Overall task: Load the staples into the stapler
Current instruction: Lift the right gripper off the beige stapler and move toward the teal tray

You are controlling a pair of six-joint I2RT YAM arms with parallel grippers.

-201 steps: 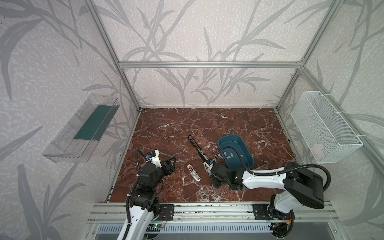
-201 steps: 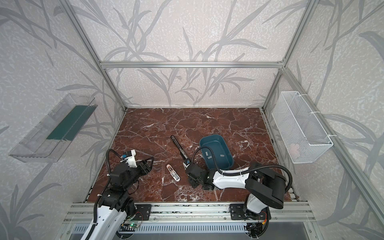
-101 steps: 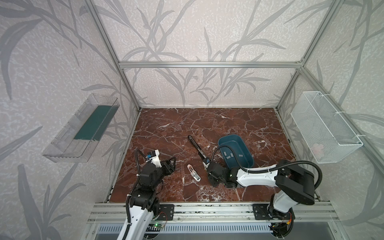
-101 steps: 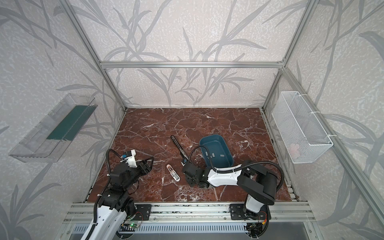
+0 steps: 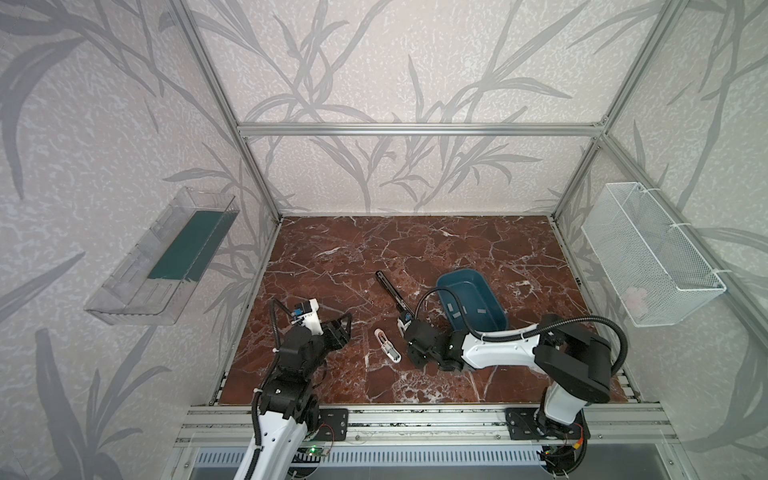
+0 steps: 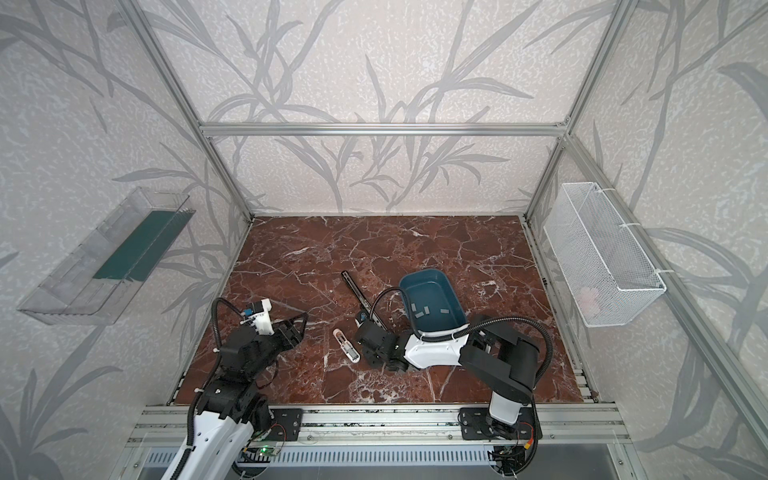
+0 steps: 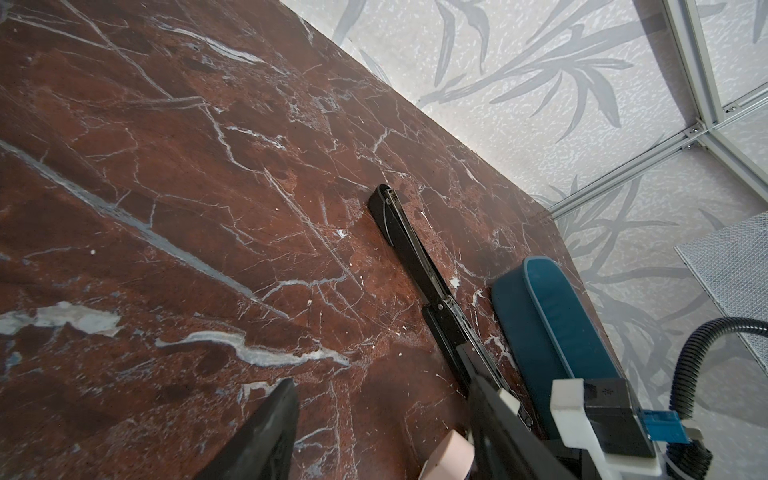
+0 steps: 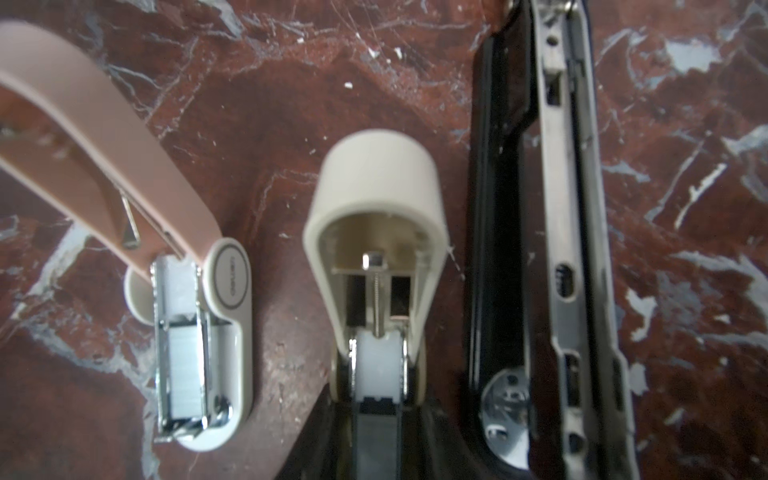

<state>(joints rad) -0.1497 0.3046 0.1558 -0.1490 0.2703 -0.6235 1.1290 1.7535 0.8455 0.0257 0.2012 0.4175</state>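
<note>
A cream stapler [image 8: 376, 199] lies with its lid up in the right wrist view, and a grey strip of staples [image 8: 378, 440] sits in its channel. My right gripper [image 8: 378, 415] has its fingers close on either side of that channel; in both top views the right gripper [image 5: 411, 336] [image 6: 368, 332] hides this stapler. Next to it a pink stapler [image 8: 187, 353] [image 5: 386, 345] lies open with staples in it. A long black stapler [image 5: 390, 291] [image 7: 411, 253] lies opened flat. Loose staples [image 6: 417, 314] rest in the blue tray [image 5: 465, 276]. My left gripper [image 5: 344, 328] [image 7: 386, 440] hangs open and empty at the left.
A clear bin [image 5: 166, 257] hangs on the left wall and a white wire basket [image 5: 648, 257] on the right wall. The right arm's forearm and its black cable [image 5: 432, 299] cross in front of the tray. Aluminium posts frame the marble floor.
The right arm's elbow has swung left and its gripper has crept a little left toward the pink stapler. The left arm has not moved.
</note>
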